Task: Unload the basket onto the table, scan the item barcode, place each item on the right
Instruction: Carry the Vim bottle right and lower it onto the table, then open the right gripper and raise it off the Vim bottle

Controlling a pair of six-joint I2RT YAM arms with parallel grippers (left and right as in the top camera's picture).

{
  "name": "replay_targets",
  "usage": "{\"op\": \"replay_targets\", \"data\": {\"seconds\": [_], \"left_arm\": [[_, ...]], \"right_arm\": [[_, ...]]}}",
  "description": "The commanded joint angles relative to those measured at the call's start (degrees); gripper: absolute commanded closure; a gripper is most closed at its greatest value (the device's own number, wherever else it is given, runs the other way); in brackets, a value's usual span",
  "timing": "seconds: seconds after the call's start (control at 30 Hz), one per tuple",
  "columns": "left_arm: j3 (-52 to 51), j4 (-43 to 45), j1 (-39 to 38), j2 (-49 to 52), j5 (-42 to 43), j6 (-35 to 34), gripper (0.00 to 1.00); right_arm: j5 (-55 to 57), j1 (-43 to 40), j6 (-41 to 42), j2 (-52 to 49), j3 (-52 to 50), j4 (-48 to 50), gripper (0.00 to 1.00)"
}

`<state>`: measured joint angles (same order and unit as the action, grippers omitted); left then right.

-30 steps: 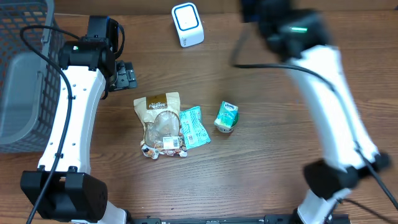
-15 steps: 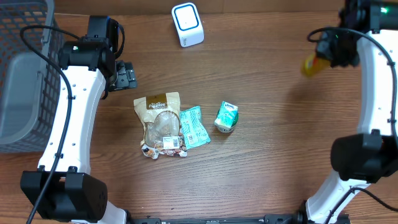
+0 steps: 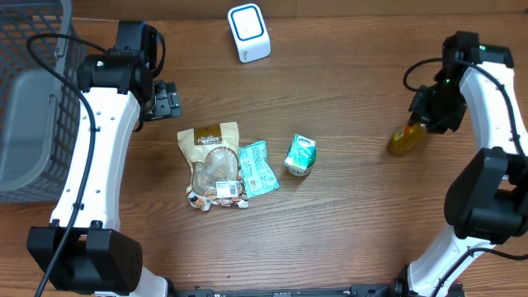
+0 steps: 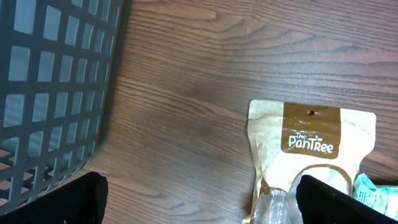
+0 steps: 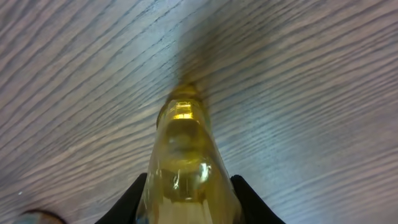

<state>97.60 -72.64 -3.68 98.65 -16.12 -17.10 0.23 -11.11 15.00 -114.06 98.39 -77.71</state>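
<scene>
Pinching yellow bottle (image 3: 402, 142) in right jaws, tip down toward bench (image 3: 355, 214); left jaws spread wide beside basket (image 3: 25, 99), near snack pouch (image 3: 213, 161).

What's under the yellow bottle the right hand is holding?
The yellow bottle, gripped by the right hand, has only bare wooden table and its own shadow below it. It covers the spot directly beneath its far end, so contact with the table cannot be told.
</scene>
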Motion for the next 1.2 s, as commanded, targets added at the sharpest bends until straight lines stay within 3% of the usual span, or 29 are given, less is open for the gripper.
{"op": "replay_targets", "data": {"seconds": [0.0,0.03,0.07,0.2,0.27,0.33,0.4,0.6,0.9,1.0,1.13,1.17], "left_arm": [[0.79,0.02,0.28,0.26,-0.76,0.39,0.00],[0.79,0.02,0.28,0.26,-0.76,0.39,0.00],[0.79,0.02,0.28,0.26,-0.76,0.39,0.00],[0.79,0.02,0.28,0.26,-0.76,0.39,0.00],[0.79,0.02,0.28,0.26,-0.76,0.39,0.00],[0.79,0.02,0.28,0.26,-0.76,0.39,0.00],[0.79,0.02,0.28,0.26,-0.76,0.39,0.00],[0.79,0.02,0.28,0.26,-0.76,0.39,0.00],[0.79,0.02,0.28,0.26,-0.76,0.39,0.00],[0.79,0.02,0.28,0.26,-0.76,0.39,0.00],[0.79,0.02,0.28,0.26,-0.76,0.39,0.00],[0.79,0.02,0.28,0.26,-0.76,0.39,0.00]], "right_arm": [[-0.37,0.11,0.46,0.70,-1.31,1.18,0.78],[-0.37,0.11,0.46,0.70,-1.31,1.18,0.75],[-0.37,0.13,0.46,0.70,-1.31,1.18,0.63],[-0.37,0.13,0.44,0.70,-1.31,1.11,0.34],[-0.39,0.17,0.46,0.70,-1.31,1.09,0.29],[-0.39,0.17,0.46,0.70,-1.31,1.09,0.15],[-0.39,0.17,0.46,0.70,-1.31,1.18,0.08],[-0.39,0.17,0.00,0.87,0.83,0.94,0.07],[-0.42,2.95,-0.22,3.74,19.45,-9.29,0.07],[-1.62,5.88,-0.24,5.29,21.11,-11.10,0.07],[-7.54,11.32,-0.24,6.19,21.09,-13.05,0.12],[-8.55,12.87,-0.24,6.16,20.83,-13.29,0.18]]}}
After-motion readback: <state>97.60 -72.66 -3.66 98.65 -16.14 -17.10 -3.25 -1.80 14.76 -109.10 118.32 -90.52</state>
